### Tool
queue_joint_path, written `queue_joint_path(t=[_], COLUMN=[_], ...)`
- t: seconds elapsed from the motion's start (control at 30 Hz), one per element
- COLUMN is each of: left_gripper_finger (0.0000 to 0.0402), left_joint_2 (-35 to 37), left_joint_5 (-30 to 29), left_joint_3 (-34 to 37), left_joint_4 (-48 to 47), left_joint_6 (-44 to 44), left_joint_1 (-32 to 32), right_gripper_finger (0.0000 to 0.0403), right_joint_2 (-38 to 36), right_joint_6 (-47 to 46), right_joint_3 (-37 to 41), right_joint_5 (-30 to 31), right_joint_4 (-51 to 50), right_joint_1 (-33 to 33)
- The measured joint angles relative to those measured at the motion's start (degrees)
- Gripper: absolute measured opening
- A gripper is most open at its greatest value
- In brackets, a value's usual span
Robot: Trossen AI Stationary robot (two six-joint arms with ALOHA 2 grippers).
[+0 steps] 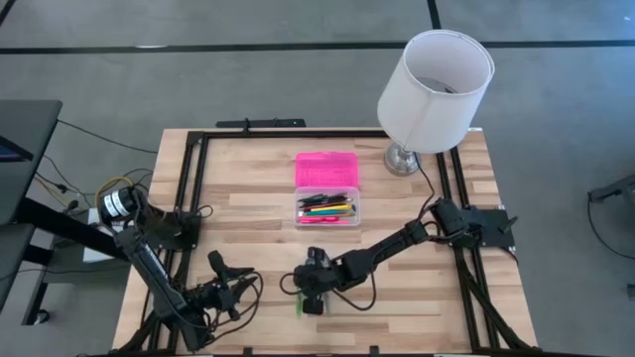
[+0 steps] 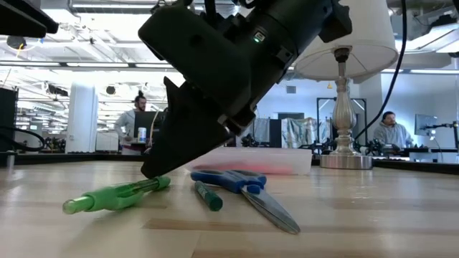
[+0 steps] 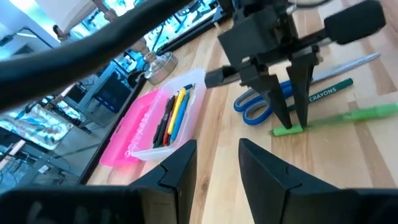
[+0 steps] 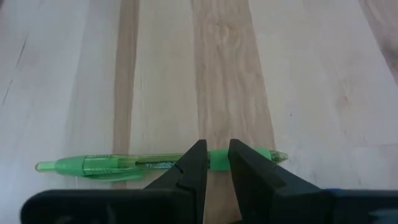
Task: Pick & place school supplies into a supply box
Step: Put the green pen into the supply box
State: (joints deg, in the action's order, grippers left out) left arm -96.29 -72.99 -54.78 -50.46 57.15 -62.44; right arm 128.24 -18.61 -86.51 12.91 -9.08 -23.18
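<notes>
A pale butcher-block table point(image 1: 258, 208) fills the scene, with an open workshop behind it where a few people sit at far benches. Taking the supply box point(image 1: 327, 206) as the landmark: a white-shaded lamp point(image 1: 434, 89) stands beyond its far right corner, and the box itself lies open mid-table, pink lid folded back on the far side, clear base toward the robot.

Inside that base a good bundle of pencils and pens point(image 1: 325, 207) is already stowed, so by my judgement most of the work is done.

Three supplies remain on the bare wood, well on the robot's side of the box: blue-handled scissors point(image 2: 247, 188), a dark green crayon point(image 2: 208, 195) just beside them, and a bright green pen point(image 4: 124, 163).

The right gripper point(image 4: 216, 163) is down at that pen, well nearer the robot than the box, its jaws narrowly parted and straddling the barrel near one end; whether the pads are already pressing it, I cannot tell. The pen lies flat on the table.

The left gripper point(image 3: 217, 163) waits nearer the robot than the box and off to its left, jaws apart and holding nothing.
</notes>
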Motion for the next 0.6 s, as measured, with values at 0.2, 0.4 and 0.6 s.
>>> queue_joint_path(t=[0.2, 0.4, 0.6], left_gripper_finger=[0.0114, 0.0114, 0.0114], left_joint_2=[0.0, 0.0, 0.0], left_joint_5=[0.8, 0.7, 0.7], left_joint_3=[0.0, 0.0, 0.0], left_joint_4=[0.0, 0.0, 0.0], left_joint_6=[0.0, 0.0, 0.0], left_joint_1=[0.3, 0.3, 0.3], right_gripper_finger=[0.0066, 0.0066, 0.0066], right_joint_2=[0.0, 0.0, 0.0], right_joint_6=[0.7, 2.5, 2.6], right_joint_3=[-2.3, -4.3, -4.7], right_joint_5=[0.1, 0.5, 0.4], right_joint_4=[-3.2, -2.7, -1.3], right_joint_1=[-0.6, -1.5, -2.7])
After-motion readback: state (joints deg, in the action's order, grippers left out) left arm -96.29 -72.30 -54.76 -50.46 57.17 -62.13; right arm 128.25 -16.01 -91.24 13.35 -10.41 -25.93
